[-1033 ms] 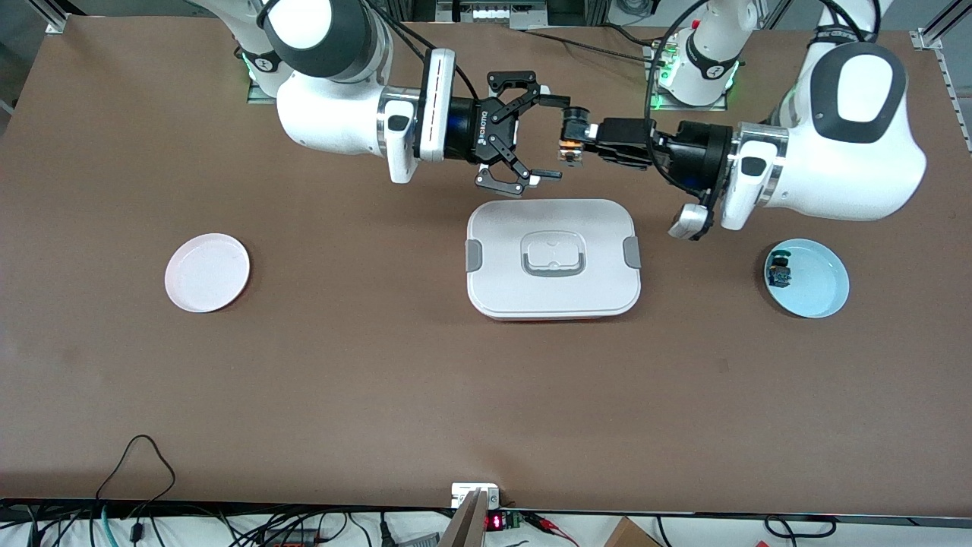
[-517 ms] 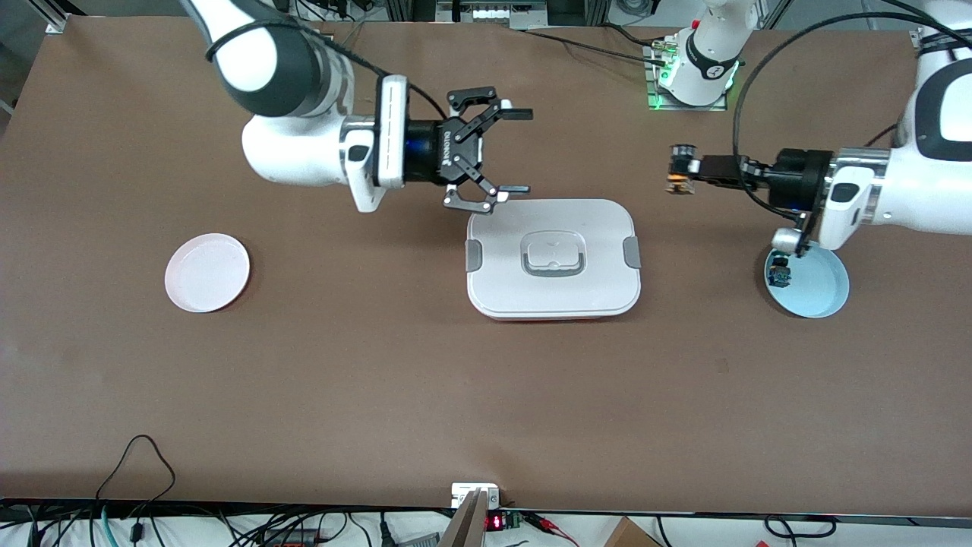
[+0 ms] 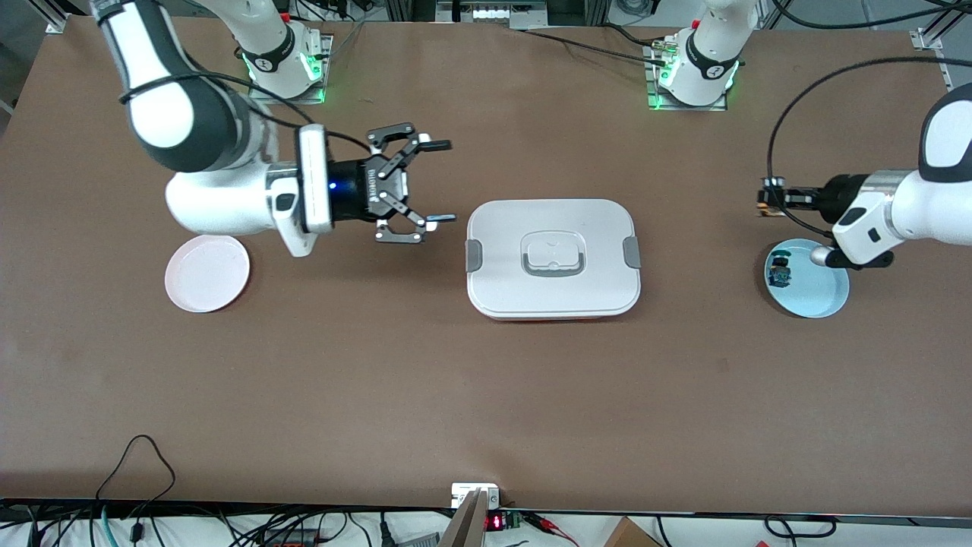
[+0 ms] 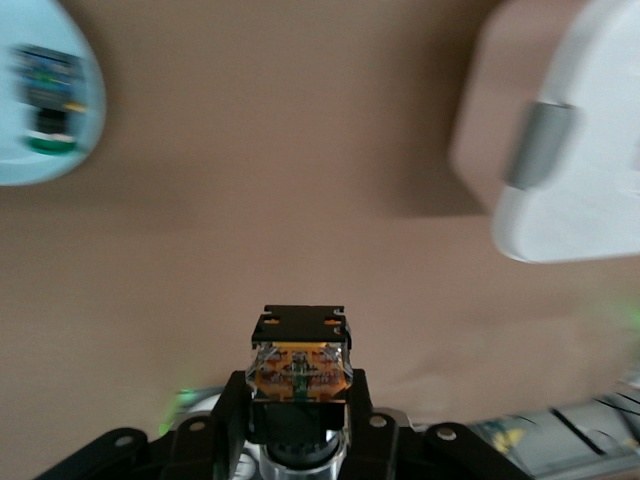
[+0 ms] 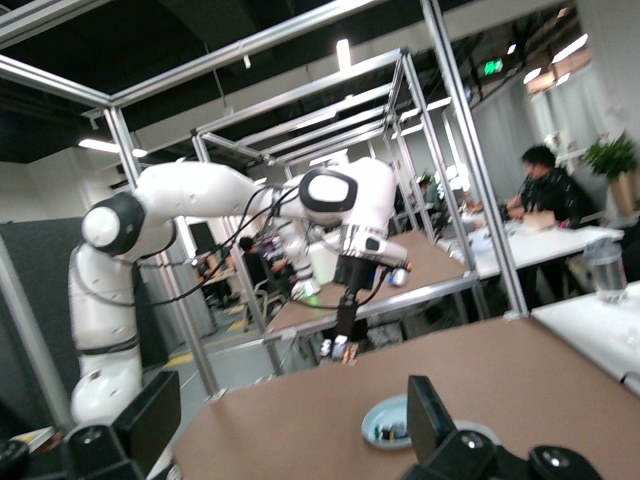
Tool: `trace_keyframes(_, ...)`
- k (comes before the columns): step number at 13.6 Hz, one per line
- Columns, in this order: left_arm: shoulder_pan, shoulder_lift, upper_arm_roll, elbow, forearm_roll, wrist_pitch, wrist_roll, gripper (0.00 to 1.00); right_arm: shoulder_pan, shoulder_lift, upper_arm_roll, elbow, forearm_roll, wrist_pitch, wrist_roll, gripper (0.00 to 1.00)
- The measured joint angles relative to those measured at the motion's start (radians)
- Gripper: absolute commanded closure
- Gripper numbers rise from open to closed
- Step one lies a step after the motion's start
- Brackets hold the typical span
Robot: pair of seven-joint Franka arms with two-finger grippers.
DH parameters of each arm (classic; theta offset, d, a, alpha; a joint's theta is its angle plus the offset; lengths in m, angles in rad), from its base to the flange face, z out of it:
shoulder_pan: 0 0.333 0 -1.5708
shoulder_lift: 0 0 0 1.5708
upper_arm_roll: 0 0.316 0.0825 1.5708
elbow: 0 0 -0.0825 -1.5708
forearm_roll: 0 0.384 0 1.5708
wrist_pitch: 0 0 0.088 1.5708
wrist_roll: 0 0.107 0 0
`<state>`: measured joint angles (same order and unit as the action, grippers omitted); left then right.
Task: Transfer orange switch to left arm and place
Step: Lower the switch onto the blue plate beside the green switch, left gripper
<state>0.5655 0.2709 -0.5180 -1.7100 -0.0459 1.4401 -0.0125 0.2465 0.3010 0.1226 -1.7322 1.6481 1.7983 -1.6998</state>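
The orange switch (image 3: 762, 205) is gripped by my left gripper (image 3: 767, 199), up in the air beside the light blue plate (image 3: 820, 289), toward the left arm's end of the table. In the left wrist view the switch (image 4: 300, 362) sits between the shut black fingers (image 4: 228, 410). My right gripper (image 3: 446, 181) is open and empty, over the table between the white box (image 3: 501, 243) and the pink plate (image 3: 206, 272). In the right wrist view its fingers (image 5: 432, 415) stand wide apart, and the left arm with the switch (image 5: 341, 350) shows farther off.
The box lies shut at the table's middle, also seen in the left wrist view (image 4: 580, 190). The blue plate holds a blue-green switch (image 3: 778, 272), which also shows in the left wrist view (image 4: 48, 95). The pink plate lies toward the right arm's end.
The two grippers have drawn apart from over the box's far edge. The left gripper carried the orange switch toward the blue plate. The right gripper moved, still open, toward the pink plate.
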Motion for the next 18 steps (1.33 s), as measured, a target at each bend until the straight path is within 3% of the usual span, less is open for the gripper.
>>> trace_keyframes(3, 0.031, 0.095, 0.002, -0.007, 0.231, 0.089, 0.019, 1.00, -0.003, -0.013, -0.075, 0.000, -0.098, -0.105, 0.142, 0.00)
trace_keyframes(8, 0.107, 0.241, 0.007, -0.065, 0.505, 0.271, 0.018, 1.00, -0.012, -0.028, -0.119, 0.000, -0.313, -0.205, 0.433, 0.00)
trace_keyframes(13, 0.141, 0.328, 0.004, -0.104, 0.670, 0.403, -0.014, 0.99, -0.023, -0.040, -0.243, 0.000, -0.549, -0.355, 0.668, 0.00)
trace_keyframes(16, 0.139, 0.401, 0.003, -0.106, 0.754, 0.439, -0.084, 0.96, -0.028, -0.040, -0.275, -0.001, -0.706, -0.344, 0.826, 0.00)
trace_keyframes(18, 0.139, 0.419, 0.002, -0.104, 0.760, 0.444, -0.097, 0.92, -0.025, -0.041, -0.275, 0.000, -0.764, -0.287, 0.981, 0.00)
